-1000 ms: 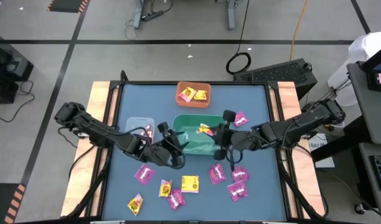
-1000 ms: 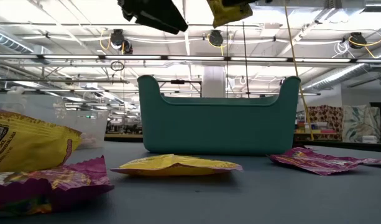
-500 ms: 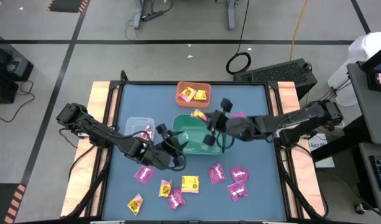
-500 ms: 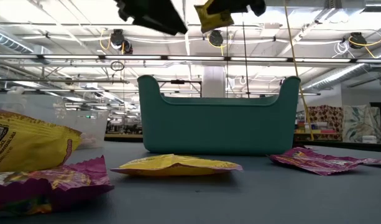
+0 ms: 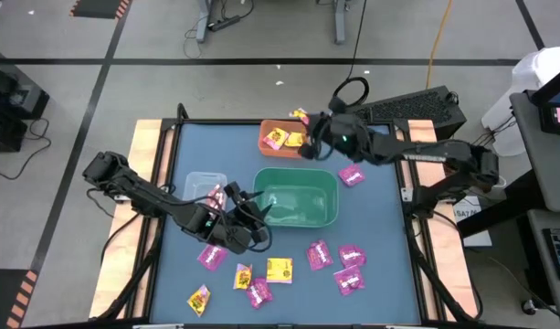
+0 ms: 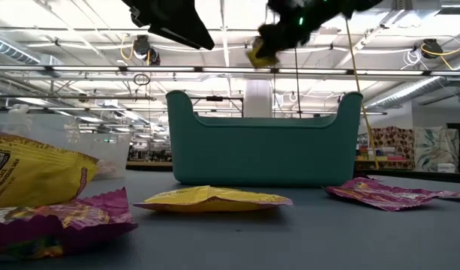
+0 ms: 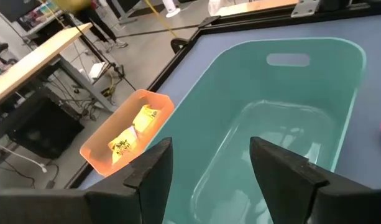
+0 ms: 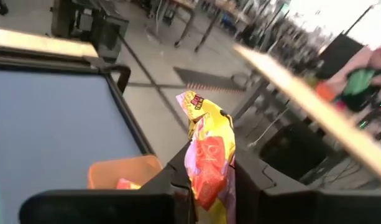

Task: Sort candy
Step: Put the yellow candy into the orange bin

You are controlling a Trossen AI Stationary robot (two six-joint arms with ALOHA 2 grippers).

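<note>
High view: the right gripper [image 5: 304, 117] pinches a yellow candy [image 8: 207, 149] above the orange bin [image 5: 284, 139]. The left gripper [image 5: 252, 206] waits, fingers apart, by the green bin [image 5: 296, 198].

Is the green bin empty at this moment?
Yes, the left wrist view shows the green bin with a bare floor and no candy inside.

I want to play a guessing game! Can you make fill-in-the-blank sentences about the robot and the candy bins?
The right gripper holds a ____ candy packet.
It hovers by the ____ bin.
The left gripper is ____, above the green bin.

Missing words: yellow; orange; open
</note>
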